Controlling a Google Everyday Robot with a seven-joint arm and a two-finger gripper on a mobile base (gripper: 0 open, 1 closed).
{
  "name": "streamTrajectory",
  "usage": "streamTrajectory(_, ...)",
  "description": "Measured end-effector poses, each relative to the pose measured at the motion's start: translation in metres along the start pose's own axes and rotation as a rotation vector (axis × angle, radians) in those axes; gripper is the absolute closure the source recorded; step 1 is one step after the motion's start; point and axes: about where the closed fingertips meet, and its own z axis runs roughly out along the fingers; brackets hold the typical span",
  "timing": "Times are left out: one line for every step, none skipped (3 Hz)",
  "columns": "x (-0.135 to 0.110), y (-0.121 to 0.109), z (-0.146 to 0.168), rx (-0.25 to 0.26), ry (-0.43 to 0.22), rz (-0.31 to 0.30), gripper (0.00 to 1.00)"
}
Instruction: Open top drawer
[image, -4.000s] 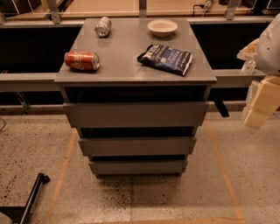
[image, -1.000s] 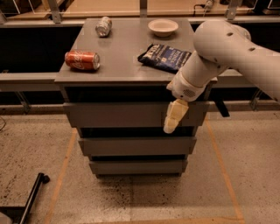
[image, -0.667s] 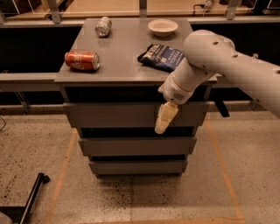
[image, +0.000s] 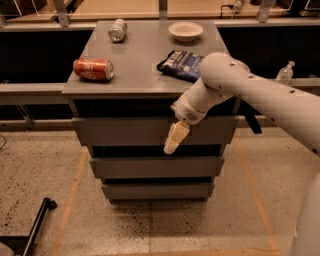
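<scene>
Grey and matte, the top drawer (image: 120, 131) is the widest of three handleless fronts stacked under the grey tabletop (image: 145, 55). It sits just below the tabletop's near edge, with a dark gap between them. Below it, toward 6 o'clock, come the middle front (image: 150, 167) and the bottom front (image: 150, 190), each narrower and shorter than the one above.

The white arm (image: 260, 97) reaches in from 3 o'clock and bends down across the cabinet's right front corner. Its cream-coloured gripper (image: 171, 145) points down toward 7 o'clock, in front of the top drawer's right half, with its tip over the drawer's lower edge. The gripper is open; whether it touches the drawer front cannot be told.

On the tabletop, a red soda can (image: 93, 69) lies on its side at 9 o'clock. A silver can (image: 117, 29) lies at 11 o'clock, near the far edge. A pale bowl (image: 185, 31) stands upright at 1 o'clock. A dark blue snack bag (image: 182, 64) lies flat at 3 o'clock, partly hidden by the arm.

Orange tape lines (image: 75, 195) run along the speckled floor (image: 150, 225) on both sides of the cabinet. A black bar (image: 37, 225) slants across the floor at 8 o'clock.
</scene>
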Motion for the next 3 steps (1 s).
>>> streamTrajectory(-0.006,-0.006,0.026,-0.004,-0.064,0.018,0.00)
streamTrajectory(-0.004,0.001,0.047,-0.023,-0.106,0.049,0.01)
streamTrajectory(0.002,0.024,0.046,-0.043,-0.120,0.063,0.17)
